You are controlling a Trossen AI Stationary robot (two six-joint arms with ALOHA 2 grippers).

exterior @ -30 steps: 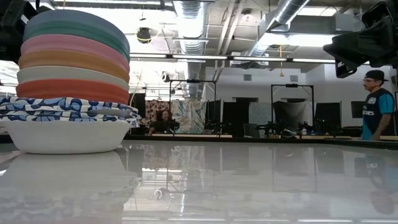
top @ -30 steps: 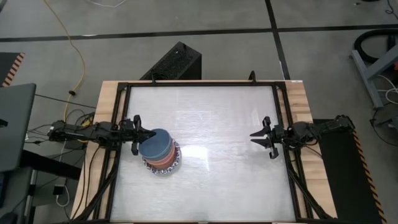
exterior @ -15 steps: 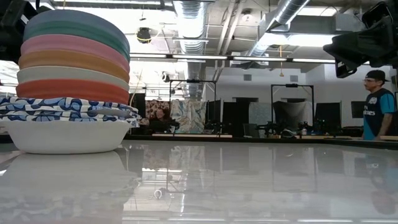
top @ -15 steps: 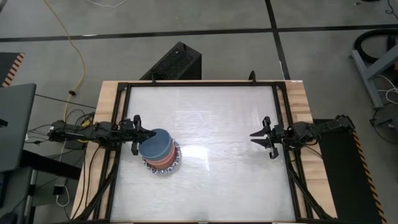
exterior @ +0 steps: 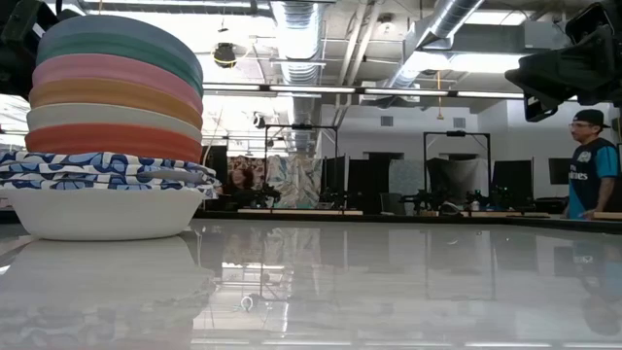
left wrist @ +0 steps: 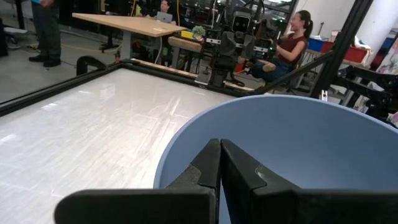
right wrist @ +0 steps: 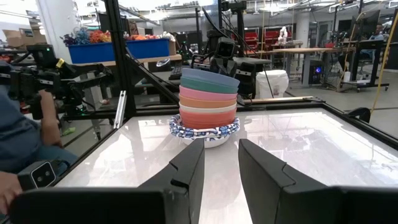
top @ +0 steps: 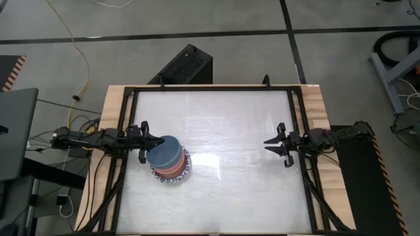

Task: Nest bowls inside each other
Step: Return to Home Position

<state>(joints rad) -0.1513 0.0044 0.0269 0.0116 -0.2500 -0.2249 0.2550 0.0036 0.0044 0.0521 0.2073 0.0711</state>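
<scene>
Homing, by my judgement: left gripper (left wrist: 220,144), fingers closed on nothing, hangs just over the blue bowl (left wrist: 311,143) rim. Lift clear first, then draw back, so the stack (top: 170,165) isn't nudged. Right gripper (right wrist: 221,146) at right edge, fingers apart, empty

One stack, left part of the surface (top: 230,111). Top down, one each: blue bowl, green bowl (exterior: 117,53), pink bowl (exterior: 117,74), orange bowl (exterior: 117,94), beige bowl (exterior: 112,117), red bowl (exterior: 112,141). Beneath, patterned white bowls (exterior: 107,167), rims bunched, count unclear
</scene>
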